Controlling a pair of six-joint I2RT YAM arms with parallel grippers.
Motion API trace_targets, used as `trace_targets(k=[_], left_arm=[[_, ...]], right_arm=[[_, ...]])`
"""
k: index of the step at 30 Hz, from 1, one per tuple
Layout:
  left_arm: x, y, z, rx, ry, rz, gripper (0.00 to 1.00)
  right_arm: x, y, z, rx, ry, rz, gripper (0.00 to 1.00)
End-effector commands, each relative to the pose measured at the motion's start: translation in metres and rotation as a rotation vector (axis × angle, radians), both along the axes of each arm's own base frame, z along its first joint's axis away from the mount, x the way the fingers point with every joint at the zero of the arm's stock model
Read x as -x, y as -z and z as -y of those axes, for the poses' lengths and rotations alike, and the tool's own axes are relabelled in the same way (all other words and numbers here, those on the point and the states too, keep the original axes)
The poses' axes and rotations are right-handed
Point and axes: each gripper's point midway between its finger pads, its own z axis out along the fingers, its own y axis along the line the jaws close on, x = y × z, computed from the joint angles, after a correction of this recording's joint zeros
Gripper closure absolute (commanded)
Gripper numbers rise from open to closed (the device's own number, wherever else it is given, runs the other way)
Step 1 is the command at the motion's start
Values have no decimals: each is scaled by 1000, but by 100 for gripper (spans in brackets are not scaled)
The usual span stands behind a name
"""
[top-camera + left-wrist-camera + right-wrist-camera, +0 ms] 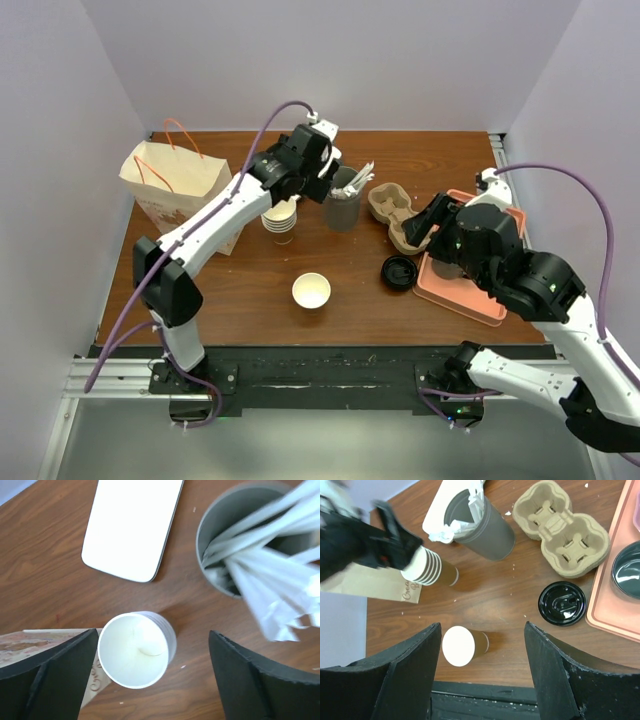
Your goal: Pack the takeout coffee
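Coffee cup (311, 291) seemingly upright, mouth up

front-centre: bare table (240, 300) around lone cup (311, 291) and black lid (400, 272) | back row tight: paper bag (175, 185), cup stack (281, 224), utensil cup (343, 207), carrier (395, 215) side by side, narrow gaps | left gripper (152, 675) spread over stack | tray (470, 298) right edge

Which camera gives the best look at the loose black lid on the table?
Right wrist: the black lid is large, sharp, unobstructed. Top external shows it small beside the tray. Left wrist misses it.
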Motion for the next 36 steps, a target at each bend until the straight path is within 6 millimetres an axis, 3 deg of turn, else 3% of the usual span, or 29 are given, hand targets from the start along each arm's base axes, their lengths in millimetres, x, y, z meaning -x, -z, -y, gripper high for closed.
trace_targets(k=[1,2,3,4,5,7,8,9,10,11,12,15,16,20,24,30,36], left_arm=[[23,-68,-1,194,-19,76,0],[30,-75,3,253,-10,69,0],[39,-67,1,271,-8,46,0],[50,-90,-2,349,4,94,0],[62,-92,4,424,22,73,0],[90,-92,2,528,75,71,0],[105,-66,4,566,70,-6,0],[119,-83,-1,643,93,37,0],[129,-78,-2,671,109,26,0],[144,-51,-2,685,115,-50,0],[157,-55,-8,716,126,-41,0],[183,-18,-15,718,114,-153,0],[187,-11,-18,714,98,-173,0],[200,14,-33,678,51,-210,0],[203,10,-39,679,61,-176,0],[203,3,-40,695,62,-162,0],[205,-1,-40,691,89,-150,0]], right_arm=[[3,23,-7,29,-25,-77,29],[4,29,-10,35,-38,-99,29],[3,39,-12,61,-48,-125,30],[3,55,-14,92,-59,-153,31],[3,65,-15,116,-74,-165,31],[5,103,-10,200,-71,-230,36],[5,117,-9,224,-70,-251,38],[6,137,-7,262,-70,-281,42],[5,147,-7,279,-75,-293,43],[5,155,-8,290,-83,-302,45],[4,162,-9,313,-95,-304,45],[-12,184,-18,361,-128,-276,46],[-13,199,-18,397,-133,-301,48],[-28,223,-24,491,-159,-310,50],[-39,236,-44,543,-283,-334,54],[-38,270,-34,606,-278,-405,55],[-40,275,-33,612,-282,-407,55]])
